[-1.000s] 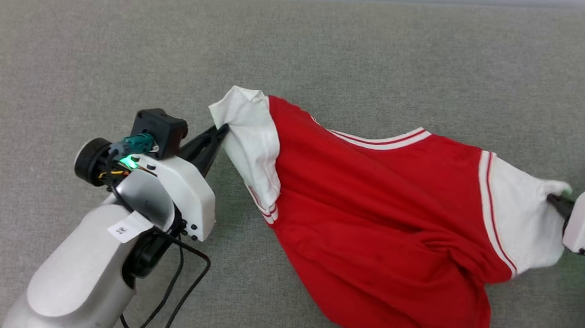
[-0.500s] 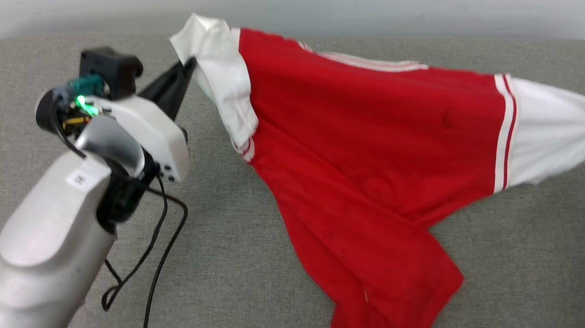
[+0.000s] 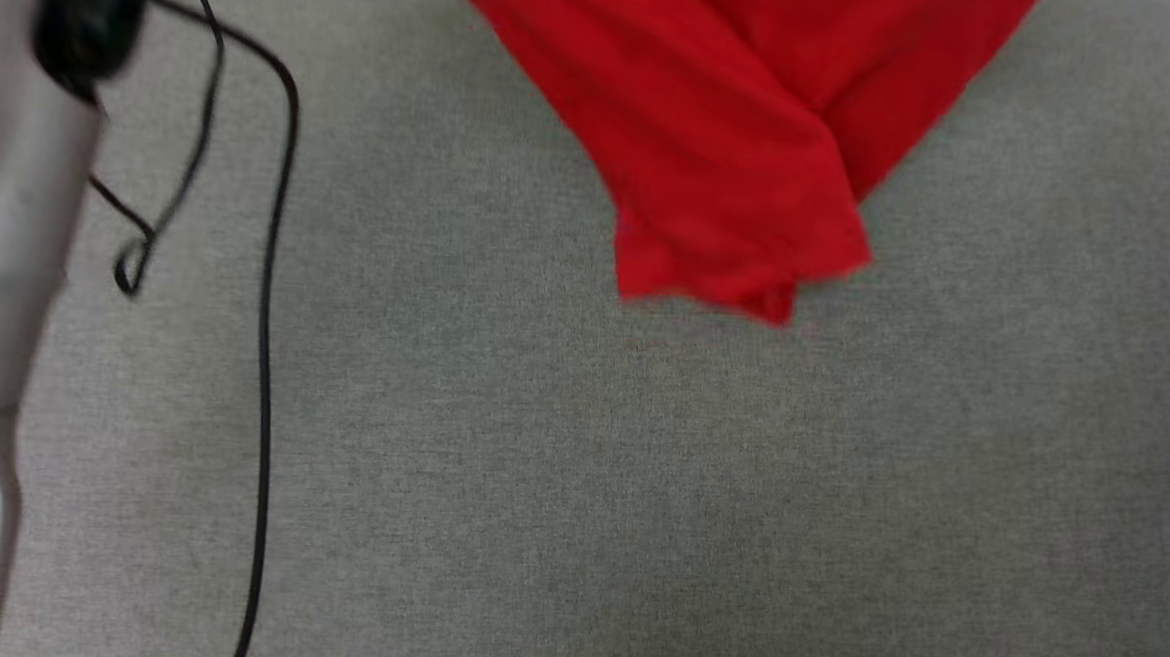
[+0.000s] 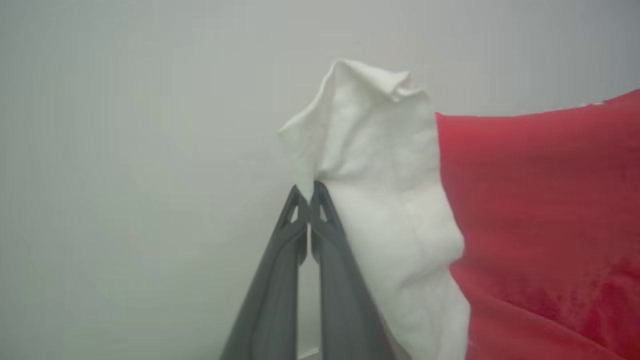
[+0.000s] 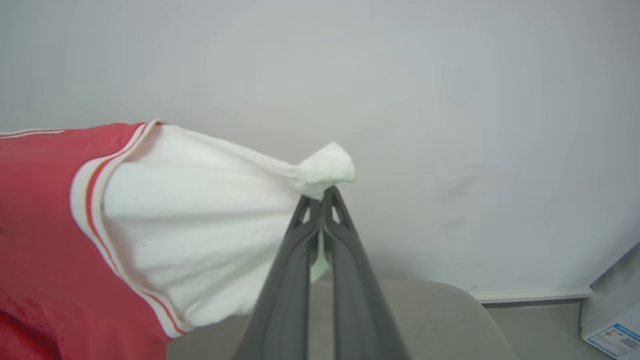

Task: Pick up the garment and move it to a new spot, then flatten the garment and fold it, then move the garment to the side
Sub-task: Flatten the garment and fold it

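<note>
The garment (image 3: 735, 146), a red jersey with white sleeves, hangs in the air above the grey cushion (image 3: 578, 468); its red lower hem dangles at the top of the head view. In the left wrist view my left gripper (image 4: 309, 192) is shut on the edge of one white sleeve (image 4: 380, 190), with red body fabric (image 4: 540, 210) to the right. In the right wrist view my right gripper (image 5: 322, 196) is shut on the bunched tip of the other white sleeve (image 5: 200, 220), whose striped red-and-white trim (image 5: 90, 200) joins the red body at the left.
My left arm's pale forearm (image 3: 1, 198) and a loose black cable (image 3: 265, 352) run down the head view's left side. A plain pale wall (image 5: 400, 100) stands behind the garment. A white box corner (image 5: 615, 320) sits on the floor at the right wrist view's lower right.
Both grippers have lifted the garment off the cushion and out of the top of the head view. Only its hanging hem shows there now.
</note>
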Motion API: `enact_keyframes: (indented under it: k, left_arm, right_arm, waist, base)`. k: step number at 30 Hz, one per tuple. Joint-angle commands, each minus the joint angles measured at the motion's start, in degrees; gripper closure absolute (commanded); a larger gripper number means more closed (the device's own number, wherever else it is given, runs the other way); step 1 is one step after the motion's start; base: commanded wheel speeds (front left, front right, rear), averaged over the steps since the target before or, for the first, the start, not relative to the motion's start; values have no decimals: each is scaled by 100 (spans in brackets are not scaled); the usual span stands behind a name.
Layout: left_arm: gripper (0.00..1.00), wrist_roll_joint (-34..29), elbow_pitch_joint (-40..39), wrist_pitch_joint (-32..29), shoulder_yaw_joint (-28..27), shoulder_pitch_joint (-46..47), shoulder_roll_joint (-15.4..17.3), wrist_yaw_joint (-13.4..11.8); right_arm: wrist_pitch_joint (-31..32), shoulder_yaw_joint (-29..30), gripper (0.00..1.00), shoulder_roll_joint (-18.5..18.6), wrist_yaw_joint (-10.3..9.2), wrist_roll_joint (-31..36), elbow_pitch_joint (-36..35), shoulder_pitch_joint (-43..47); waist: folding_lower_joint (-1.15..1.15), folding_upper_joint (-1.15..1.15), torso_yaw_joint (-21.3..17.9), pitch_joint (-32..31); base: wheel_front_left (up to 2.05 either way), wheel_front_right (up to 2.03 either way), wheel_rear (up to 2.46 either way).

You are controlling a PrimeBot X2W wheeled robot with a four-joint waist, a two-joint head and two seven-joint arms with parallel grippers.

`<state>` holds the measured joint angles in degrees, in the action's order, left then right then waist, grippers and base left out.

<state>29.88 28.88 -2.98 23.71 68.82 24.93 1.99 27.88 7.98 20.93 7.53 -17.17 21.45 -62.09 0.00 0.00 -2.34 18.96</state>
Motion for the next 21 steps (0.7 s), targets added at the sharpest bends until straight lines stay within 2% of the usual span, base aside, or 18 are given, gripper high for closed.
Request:
enact_keyframes:
  k: [1,12,21]
  left_arm:
    - [100,-47,114,102,-71,268,66,-6]
    - [100,-527,1079,1037,-134,2390,270,178]
    - [100,-365,1989,1392,-124,2776,166,373]
  right_arm:
    - [-98,18,100,-42,-8,93,61,-255]
    - [-954,-112,100,-168,-9,418,681,-2519]
    - [-1392,-688,100,-266,-9,271,1376,-3156]
  waist:
    - [0,0,-31,279]
    - [0,0,-143,1307]
    - [0,0,-150,1884]
  base:
    - [0,0,0]
    - [0,0,0]
    - [0,0,0]
